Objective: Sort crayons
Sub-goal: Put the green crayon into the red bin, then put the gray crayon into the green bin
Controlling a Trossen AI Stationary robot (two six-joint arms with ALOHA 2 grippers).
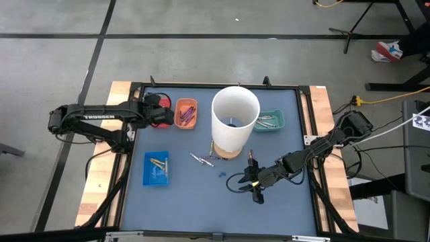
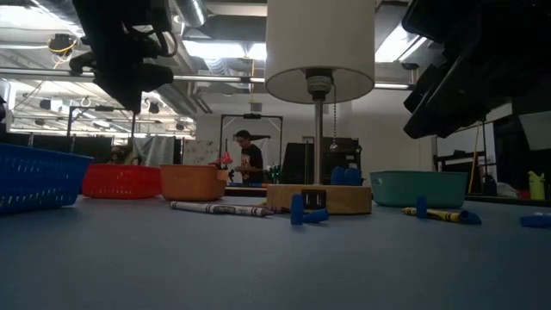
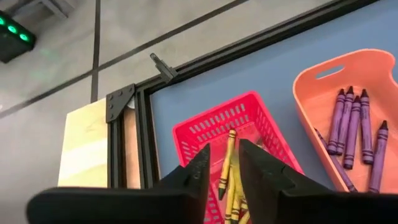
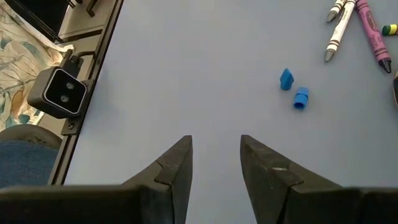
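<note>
Short thin crayons (image 3: 356, 124), purple, paper-wrapped

"TROSSEN" in white caps on left arm (image 1: 101, 117), no other legible txt, crayon labels too small

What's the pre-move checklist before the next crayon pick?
1. Left gripper over the red basket: ok.
2. Left drop finished: cannot tell; the fingers stand apart, and a yellow crayon shows between them over the basket.
3. Right gripper open with nothing in it, over bare mat: ok.
4. Loose crayons still on the mat beside the white cylinder: ok, there is work left.
5. Two small blue pieces lie ahead of the right gripper: cannot tell whether they are crayon bits.
6. Orange tray holds only purple crayons: ok.
</note>
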